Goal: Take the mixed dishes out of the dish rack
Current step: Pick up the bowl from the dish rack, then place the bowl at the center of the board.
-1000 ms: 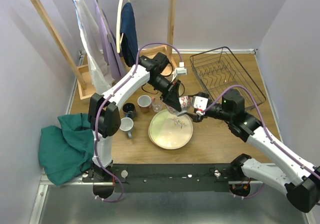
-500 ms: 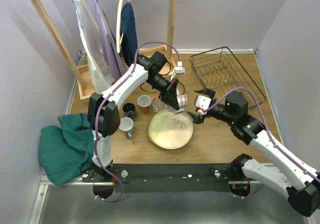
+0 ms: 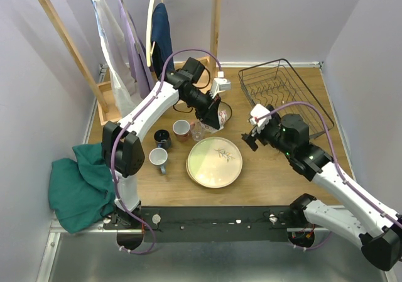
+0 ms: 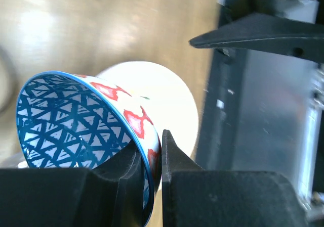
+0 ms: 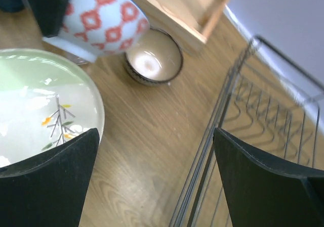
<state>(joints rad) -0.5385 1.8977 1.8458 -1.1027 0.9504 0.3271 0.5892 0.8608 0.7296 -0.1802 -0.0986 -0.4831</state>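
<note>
My left gripper (image 3: 213, 116) is shut on the rim of a patterned bowl (image 4: 86, 131), blue triangles inside and red diamonds outside, with one finger inside and one outside. It holds the bowl above the table, just beyond the cream twig plate (image 3: 214, 162). The bowl also shows in the right wrist view (image 5: 101, 19). My right gripper (image 3: 254, 133) is open and empty, between the plate (image 5: 40, 110) and the dark wire dish rack (image 3: 282, 93), whose near edge (image 5: 263, 136) is beside it. No dishes show in the rack.
A small dark bowl (image 5: 153, 60) sits on the table by the wooden clothes rack's base. Three mugs (image 3: 181, 129) (image 3: 159, 159) (image 3: 162, 137) and a clear glass (image 3: 198, 132) stand left of the plate. A green cloth (image 3: 81, 181) lies at the left edge.
My right gripper has drawn back to the right, away from the patterned bowl. My left gripper has carried the bowl from above the plate's far edge toward the back.
</note>
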